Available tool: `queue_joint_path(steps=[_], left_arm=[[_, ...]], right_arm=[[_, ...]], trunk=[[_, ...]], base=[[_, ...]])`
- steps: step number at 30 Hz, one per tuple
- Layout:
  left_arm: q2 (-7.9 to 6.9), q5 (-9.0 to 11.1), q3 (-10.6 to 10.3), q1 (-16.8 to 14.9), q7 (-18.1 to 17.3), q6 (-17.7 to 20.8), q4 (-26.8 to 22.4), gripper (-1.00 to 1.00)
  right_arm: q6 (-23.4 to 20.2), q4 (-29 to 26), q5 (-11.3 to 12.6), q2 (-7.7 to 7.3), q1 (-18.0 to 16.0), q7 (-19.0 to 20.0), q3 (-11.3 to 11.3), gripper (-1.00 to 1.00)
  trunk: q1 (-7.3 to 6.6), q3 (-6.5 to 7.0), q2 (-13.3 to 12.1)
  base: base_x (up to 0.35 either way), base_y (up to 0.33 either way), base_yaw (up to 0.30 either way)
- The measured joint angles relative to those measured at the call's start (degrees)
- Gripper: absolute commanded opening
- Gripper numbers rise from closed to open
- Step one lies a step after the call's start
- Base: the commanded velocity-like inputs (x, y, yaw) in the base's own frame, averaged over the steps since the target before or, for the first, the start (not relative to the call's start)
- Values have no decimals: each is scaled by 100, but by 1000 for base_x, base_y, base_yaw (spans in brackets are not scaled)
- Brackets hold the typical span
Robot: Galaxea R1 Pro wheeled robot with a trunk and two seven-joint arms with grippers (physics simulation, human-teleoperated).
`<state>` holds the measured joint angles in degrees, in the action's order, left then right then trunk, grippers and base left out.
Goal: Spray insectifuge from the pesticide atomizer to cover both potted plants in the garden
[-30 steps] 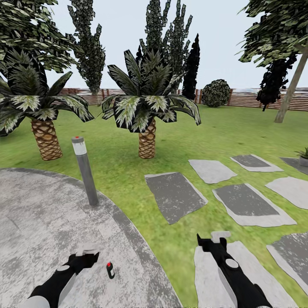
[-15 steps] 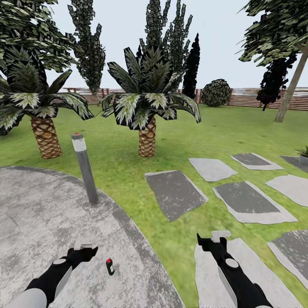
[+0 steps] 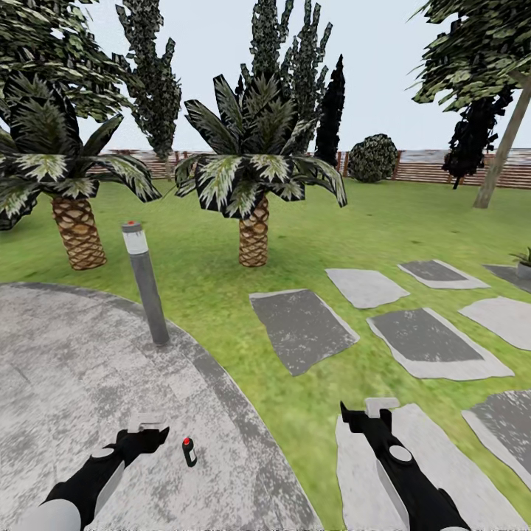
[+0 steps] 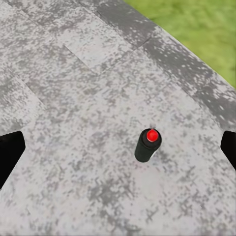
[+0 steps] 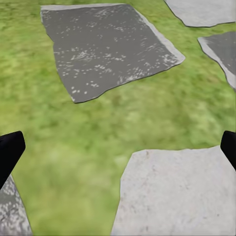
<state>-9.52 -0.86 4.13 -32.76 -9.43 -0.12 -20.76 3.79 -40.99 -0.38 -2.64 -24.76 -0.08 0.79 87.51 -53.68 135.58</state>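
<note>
Both arms are black with grey round joint caps; left gripper and right gripper carry seemingly pale grey fingers.

Two black robot arms reach forward, low in the head view. The left gripper and the right gripper both have fingers spread wide, holding nothing.

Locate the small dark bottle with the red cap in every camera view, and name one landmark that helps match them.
Head view: spray bottle stands upright on the grey patio, low left, just right of the left end effector.
Left wrist view: bottle right of centre, on the patio.
Right wrist view: not in it.
Shared landmark: the patio's curved edge against the lawn.
</note>
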Motion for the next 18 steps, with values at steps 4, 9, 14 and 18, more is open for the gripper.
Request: queue_joint_path(steps=[4, 9, 14, 18], left_arm=[[14, -1, 5, 1, 2, -11, 0, 100], [10, -1, 8, 1, 2, -30, -1, 100], [16, -1, 8, 1, 2, -35, -1, 100], [17, 0, 14, -1, 3, -35, 0, 100]], right_arm=[[3, -7, 3, -3, 0, 0, 4, 100], [6, -9, 4, -7, 0, 0, 6, 100], [8, -9, 6, -4, 0, 0, 1, 100], [2, -9, 6, -3, 0, 0, -2, 100]], trunk=[[88, -105, 160], [198, -240, 361], [308, -375, 562], [395, -483, 722]], base=[[0, 0, 0], [0, 0, 0], [0, 0, 0], [0, 0, 0]])
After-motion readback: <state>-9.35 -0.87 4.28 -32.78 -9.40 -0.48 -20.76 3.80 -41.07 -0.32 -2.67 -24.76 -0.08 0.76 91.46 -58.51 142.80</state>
